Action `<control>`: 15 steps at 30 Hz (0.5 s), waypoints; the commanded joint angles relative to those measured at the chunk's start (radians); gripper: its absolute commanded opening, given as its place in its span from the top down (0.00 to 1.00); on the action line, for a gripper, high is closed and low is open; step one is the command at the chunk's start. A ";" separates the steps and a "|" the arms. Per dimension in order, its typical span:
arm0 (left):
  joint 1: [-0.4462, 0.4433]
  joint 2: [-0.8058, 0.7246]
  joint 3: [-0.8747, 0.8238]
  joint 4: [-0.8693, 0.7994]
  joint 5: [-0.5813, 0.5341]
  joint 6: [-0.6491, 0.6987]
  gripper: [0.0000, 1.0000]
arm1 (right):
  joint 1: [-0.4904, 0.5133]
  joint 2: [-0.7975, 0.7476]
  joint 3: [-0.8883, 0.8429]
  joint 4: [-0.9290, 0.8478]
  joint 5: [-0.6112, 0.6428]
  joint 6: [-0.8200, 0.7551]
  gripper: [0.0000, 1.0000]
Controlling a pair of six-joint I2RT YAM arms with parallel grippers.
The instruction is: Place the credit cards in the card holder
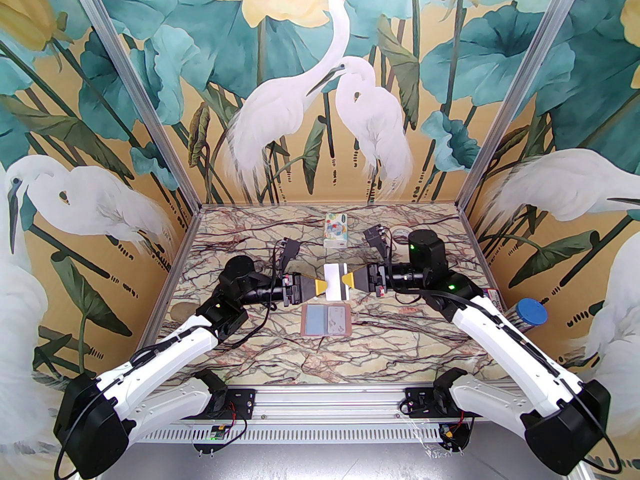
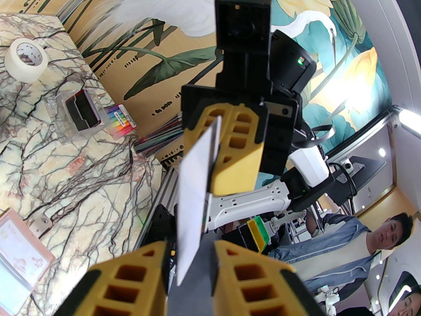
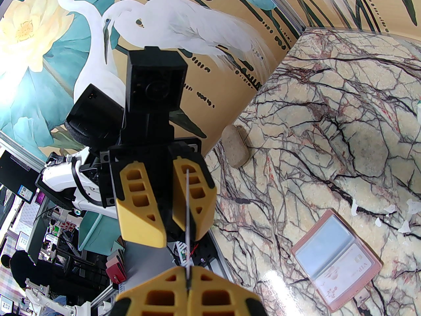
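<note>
A whitish credit card (image 1: 334,282) with a dark stripe hangs above the table between my two facing grippers. My right gripper (image 1: 345,282) is shut on its right edge; the right wrist view shows the card (image 3: 187,209) edge-on, pinched in the right gripper (image 3: 188,275). My left gripper (image 1: 326,284) brackets the opposite end. Its jaws (image 2: 190,247) stand apart around the card (image 2: 194,189), which lies against one finger (image 3: 194,196). The pink card holder (image 1: 325,320) lies open on the table below, with a card in one pocket (image 3: 348,268).
A patterned tissue pack (image 1: 336,229) stands at the back centre. A tape roll (image 2: 26,59), a clear plastic box (image 2: 79,114) and a rainbow-striped pack (image 2: 120,120) sit along the right side. A blue-lidded jar (image 1: 530,313) stands at the right edge, and a beige pebble-like object (image 3: 236,146) at the left.
</note>
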 commanded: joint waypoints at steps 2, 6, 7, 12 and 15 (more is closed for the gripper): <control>-0.011 0.021 0.025 0.058 0.029 -0.014 0.80 | 0.014 0.012 0.011 0.033 -0.019 0.023 1.00; -0.013 0.034 0.025 0.071 0.024 -0.030 0.92 | 0.017 0.014 0.011 0.034 -0.016 0.022 1.00; -0.013 0.031 0.023 0.074 0.017 -0.036 0.96 | 0.018 0.014 0.012 0.029 -0.011 0.021 1.00; -0.013 0.025 0.025 0.041 -0.035 -0.072 1.00 | 0.018 0.005 0.009 0.013 -0.013 0.003 0.70; -0.013 0.032 0.009 0.078 -0.038 -0.124 1.00 | 0.018 -0.013 -0.003 0.026 -0.020 0.001 0.69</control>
